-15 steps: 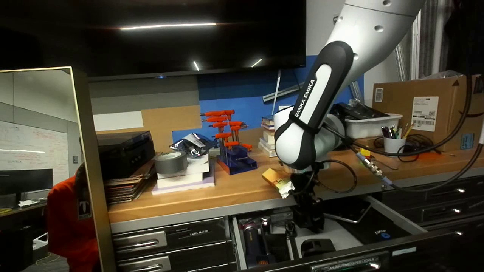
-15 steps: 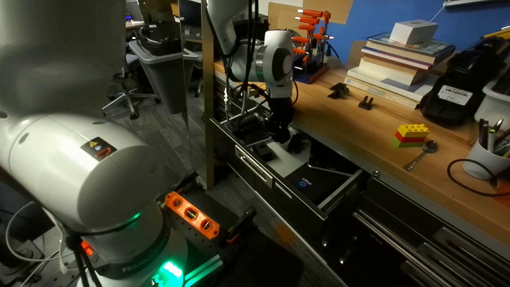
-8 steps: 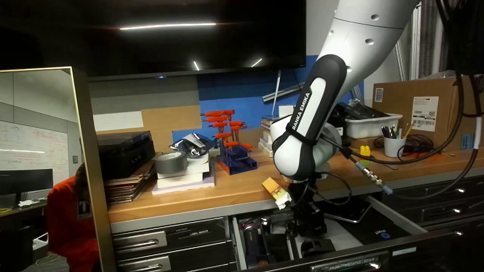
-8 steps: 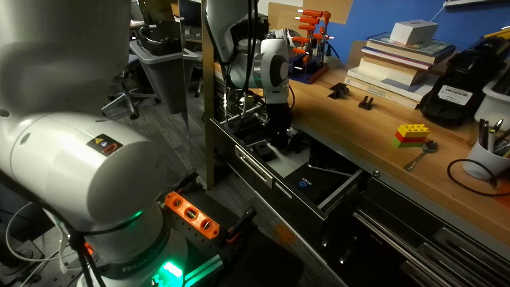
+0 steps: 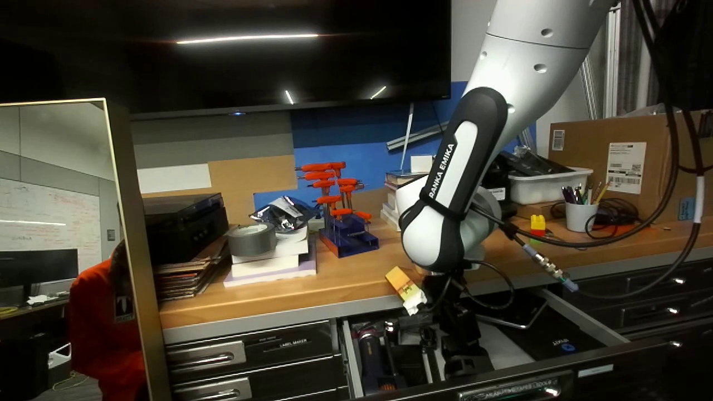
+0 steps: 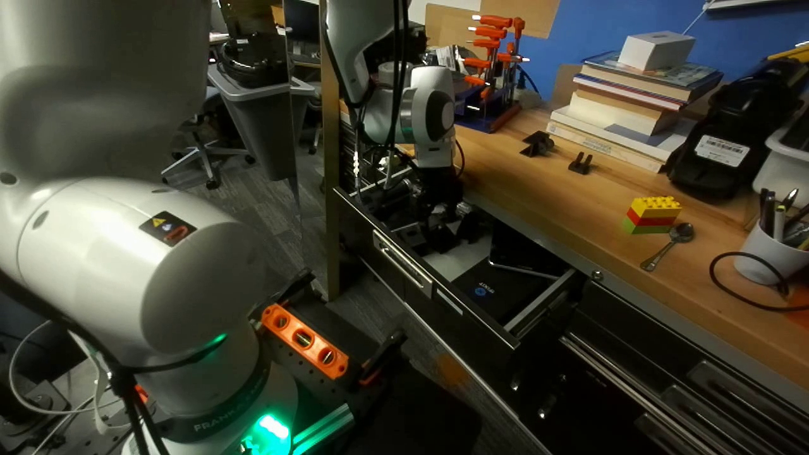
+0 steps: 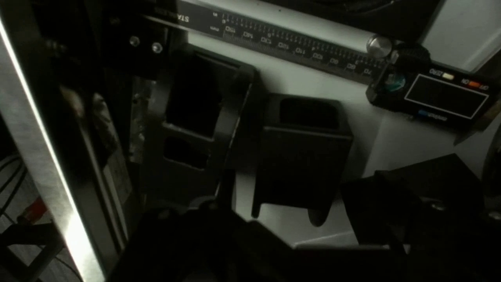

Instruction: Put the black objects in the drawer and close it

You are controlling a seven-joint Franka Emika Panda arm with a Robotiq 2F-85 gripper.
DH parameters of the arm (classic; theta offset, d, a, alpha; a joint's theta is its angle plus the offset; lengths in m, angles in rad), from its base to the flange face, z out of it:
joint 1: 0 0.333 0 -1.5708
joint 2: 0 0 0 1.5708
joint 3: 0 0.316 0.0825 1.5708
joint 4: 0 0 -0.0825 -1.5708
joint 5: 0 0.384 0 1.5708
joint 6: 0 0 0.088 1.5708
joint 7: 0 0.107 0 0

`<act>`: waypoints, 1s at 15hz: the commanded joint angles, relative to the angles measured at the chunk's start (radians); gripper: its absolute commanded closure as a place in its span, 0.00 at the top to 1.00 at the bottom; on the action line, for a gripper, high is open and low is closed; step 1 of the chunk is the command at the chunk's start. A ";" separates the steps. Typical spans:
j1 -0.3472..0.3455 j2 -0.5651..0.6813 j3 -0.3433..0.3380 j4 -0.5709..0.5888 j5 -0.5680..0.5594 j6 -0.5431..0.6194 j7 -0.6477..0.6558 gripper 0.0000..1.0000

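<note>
The drawer [image 5: 629, 353] stands open; its front also shows in an exterior view [image 6: 477, 325]. My gripper [image 5: 462, 337] is low inside it. In the wrist view a black piece with two prongs [image 7: 303, 164] lies on the pale drawer floor, between the dark fingers. The fingers look spread apart, with light gaps beside the piece; any touch is too dark to tell. Another black piece with openings [image 7: 184, 176] lies to its left. Two small black pieces, a wedge-like one [image 6: 539, 144] and a pronged one [image 6: 580, 164], stand on the bench.
The drawer also holds a digital caliper [image 7: 446, 96], a dark flat box [image 6: 499, 287], a tablet-like device [image 5: 518, 312] and tools [image 5: 370, 356]. The bench [image 5: 345, 278] overhangs its back. A red-handled tool rack [image 5: 348, 239], books [image 6: 632, 114] and a brick block [image 6: 654, 215] stand on the bench.
The arm has lowered, bringing my gripper deeper into the drawer. A dark shape now shows below the gripper where pale drawer floor showed before.
</note>
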 commanded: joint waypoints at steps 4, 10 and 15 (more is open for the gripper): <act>0.044 -0.090 -0.024 0.024 -0.090 -0.082 -0.005 1.00; 0.016 -0.260 0.053 0.030 -0.140 -0.246 -0.165 1.00; -0.031 -0.316 0.112 0.123 -0.130 -0.318 -0.455 1.00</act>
